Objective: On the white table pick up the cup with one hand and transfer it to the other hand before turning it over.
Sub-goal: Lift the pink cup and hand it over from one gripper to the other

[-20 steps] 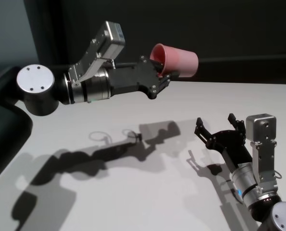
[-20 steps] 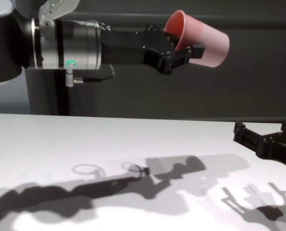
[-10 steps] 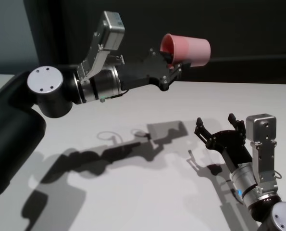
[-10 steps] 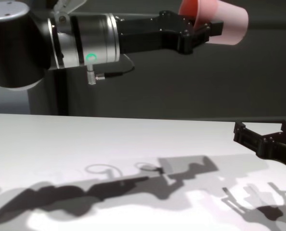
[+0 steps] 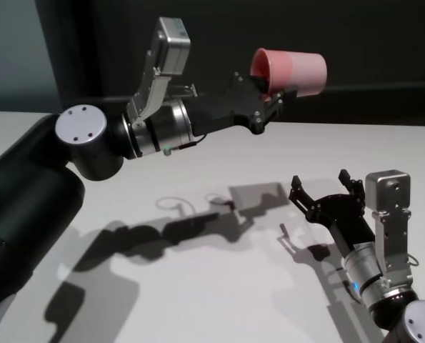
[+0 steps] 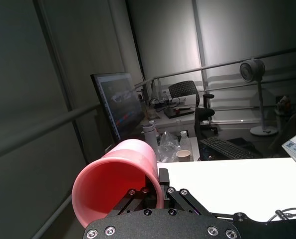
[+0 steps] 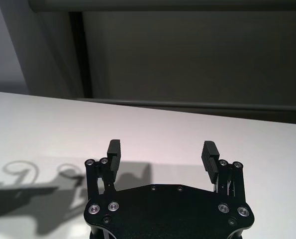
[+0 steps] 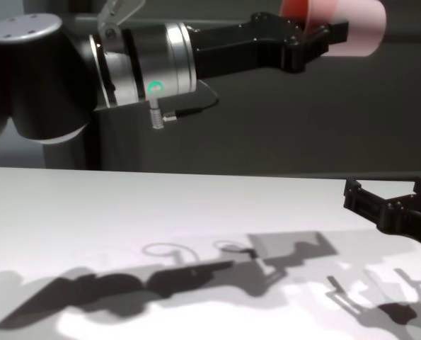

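My left gripper [image 5: 269, 89] is shut on the rim of the salmon-pink cup [image 5: 291, 71] and holds it on its side, high above the white table [image 5: 219, 286]. The cup's mouth faces the arm and its base points away to the right. The cup also shows in the chest view [image 8: 348, 28] at the top edge and in the left wrist view [image 6: 118, 186], with one finger inside the rim. My right gripper [image 5: 325, 191] is open and empty, low over the table at the right, well below the cup; it also shows in the right wrist view [image 7: 162, 152].
The left arm's shadow [image 5: 191, 225] lies across the middle of the table. A dark wall stands behind the table's far edge [image 5: 355, 126]. The left wrist view shows a monitor [image 6: 115, 102], a desk and a fan [image 6: 254, 74] far off.
My left arm has carried the cup up and to the right, farther out over the table. The right gripper has stayed still and open.
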Controlling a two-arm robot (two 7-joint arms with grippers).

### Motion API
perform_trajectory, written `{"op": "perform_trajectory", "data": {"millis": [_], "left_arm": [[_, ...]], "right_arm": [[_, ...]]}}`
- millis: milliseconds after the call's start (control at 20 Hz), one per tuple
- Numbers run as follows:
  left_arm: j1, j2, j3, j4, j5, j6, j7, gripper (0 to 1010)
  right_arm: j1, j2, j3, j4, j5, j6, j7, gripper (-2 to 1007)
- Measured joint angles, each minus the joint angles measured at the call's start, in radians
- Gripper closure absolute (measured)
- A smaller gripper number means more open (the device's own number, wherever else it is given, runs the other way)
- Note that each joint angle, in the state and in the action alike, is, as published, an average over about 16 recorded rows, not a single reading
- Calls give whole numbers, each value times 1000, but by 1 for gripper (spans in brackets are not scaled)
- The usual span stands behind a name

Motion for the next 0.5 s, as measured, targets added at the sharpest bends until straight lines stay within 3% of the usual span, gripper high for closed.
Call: {"op": "perform_trajectory", "data": {"millis": [500], "left_arm": [[-3, -44, -8, 55, -44, -9, -13, 962]], "right_arm": [[0, 0, 0, 0, 0, 0, 0, 5]]}}
